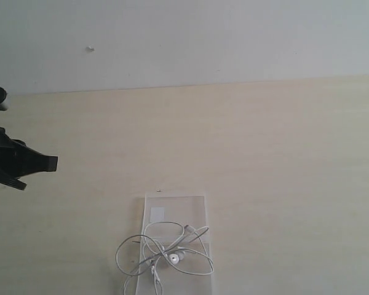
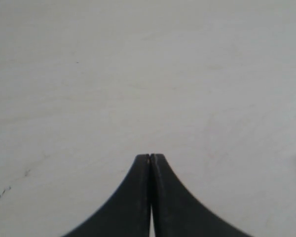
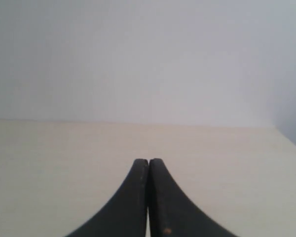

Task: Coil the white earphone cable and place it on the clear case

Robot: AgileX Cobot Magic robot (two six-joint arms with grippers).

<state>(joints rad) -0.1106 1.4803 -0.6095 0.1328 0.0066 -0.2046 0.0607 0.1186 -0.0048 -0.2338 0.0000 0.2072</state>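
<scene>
The case (image 1: 175, 206) lies flat on the table (image 1: 283, 160) at the near middle of the exterior view. The cable (image 1: 166, 252) sits on it in a loose tangle, mostly over the case's near half, with one loop spilling off its left side onto the table. My left gripper (image 1: 49, 163) hangs at the far left, above the table and well apart from the case, farther back than it is. My right gripper (image 3: 148, 161) is over the table too, pointing toward the wall (image 3: 148, 59) that rises behind the table's far edge.
</scene>
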